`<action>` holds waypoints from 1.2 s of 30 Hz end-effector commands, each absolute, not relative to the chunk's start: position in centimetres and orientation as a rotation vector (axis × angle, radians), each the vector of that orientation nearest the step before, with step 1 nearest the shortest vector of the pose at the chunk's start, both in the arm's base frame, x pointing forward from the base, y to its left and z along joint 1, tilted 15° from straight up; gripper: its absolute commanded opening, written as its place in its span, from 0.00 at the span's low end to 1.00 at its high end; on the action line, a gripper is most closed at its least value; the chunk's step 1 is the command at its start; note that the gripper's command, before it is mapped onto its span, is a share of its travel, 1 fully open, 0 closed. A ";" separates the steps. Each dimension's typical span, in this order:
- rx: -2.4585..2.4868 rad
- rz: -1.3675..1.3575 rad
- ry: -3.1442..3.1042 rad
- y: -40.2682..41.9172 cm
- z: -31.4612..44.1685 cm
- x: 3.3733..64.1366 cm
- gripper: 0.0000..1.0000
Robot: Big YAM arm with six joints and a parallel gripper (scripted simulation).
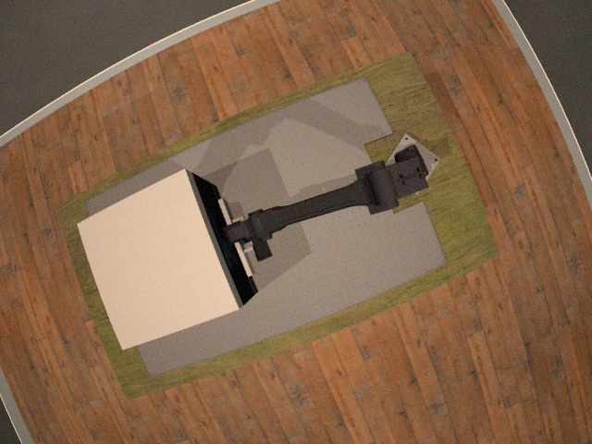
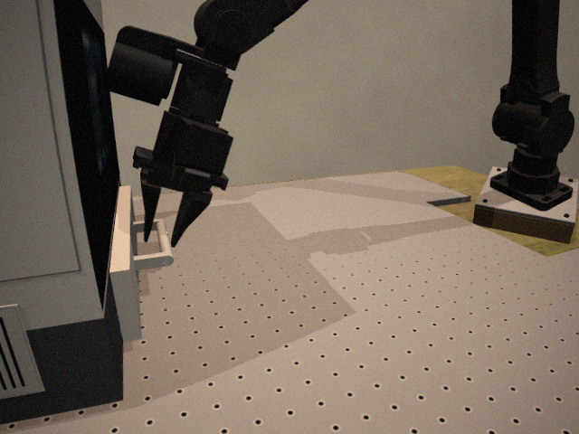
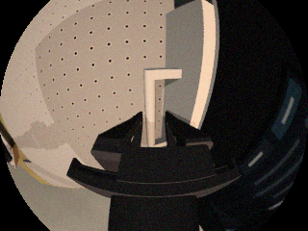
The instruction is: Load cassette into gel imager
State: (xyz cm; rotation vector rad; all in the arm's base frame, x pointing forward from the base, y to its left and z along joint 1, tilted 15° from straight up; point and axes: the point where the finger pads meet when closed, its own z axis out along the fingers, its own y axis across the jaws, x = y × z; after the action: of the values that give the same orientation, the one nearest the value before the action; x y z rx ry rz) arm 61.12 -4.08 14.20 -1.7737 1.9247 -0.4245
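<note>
I see the arm (image 1: 311,205) reaching from its base (image 2: 528,205) across the perforated board (image 2: 374,326) to the front of the imager (image 1: 153,258). The long link lies almost level toward the imager, and the wrist bends down in front of the imager's dark face, so the gripper (image 2: 160,241) points downward with a slight tilt toward the machine.

The two fingers (image 2: 150,205) stand on either side of the handle (image 2: 164,256) of the drawer front (image 2: 122,233), one between the bar and the drawer front, the other on the side away from the imager. In the wrist view the pale bar of the handle (image 3: 153,110) runs up between the dark fingers. The gripper is partly spread and it is not clenched on the bar; it grasps nothing. In the exterior view I see a small gap between the bar and the outer finger.

The drawer front is a pale upright panel low on the imager's face. It sits close against the face, but I cannot tell if it is pushed in to the very end. The imager stands upright on the board.

The cassette does not show in any of my views. I cannot tell where it lies.
</note>
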 end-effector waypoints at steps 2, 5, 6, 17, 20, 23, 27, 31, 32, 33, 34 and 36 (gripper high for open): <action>-1.761 -0.449 1.916 -4.7 16.4 60.7 0.31; -1.764 -0.444 1.921 -4.8 16.2 60.4 0.31; -1.786 -0.404 1.947 -4.7 13.8 60.4 0.31; -1.772 -0.437 1.919 -4.8 17.1 59.5 0.31; -1.781 -0.420 1.934 -4.9 16.3 59.3 0.31; -1.776 -0.428 1.926 -4.7 17.0 59.2 0.31; -1.767 -0.444 1.918 -5.0 18.3 58.8 0.31; -1.776 -0.431 1.923 -4.9 18.0 58.5 0.31; -1.781 -0.423 1.927 -4.8 17.6 58.5 0.31; -1.782 -0.421 1.929 -4.8 17.6 58.4 0.31; -1.779 -0.426 1.927 -4.9 18.0 58.3 0.31; -1.767 -0.444 1.918 -5.1 19.2 58.0 0.31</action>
State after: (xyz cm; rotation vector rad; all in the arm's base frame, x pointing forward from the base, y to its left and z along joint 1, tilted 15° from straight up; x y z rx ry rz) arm 59.03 -4.47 18.23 -1.7671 1.9173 -0.4379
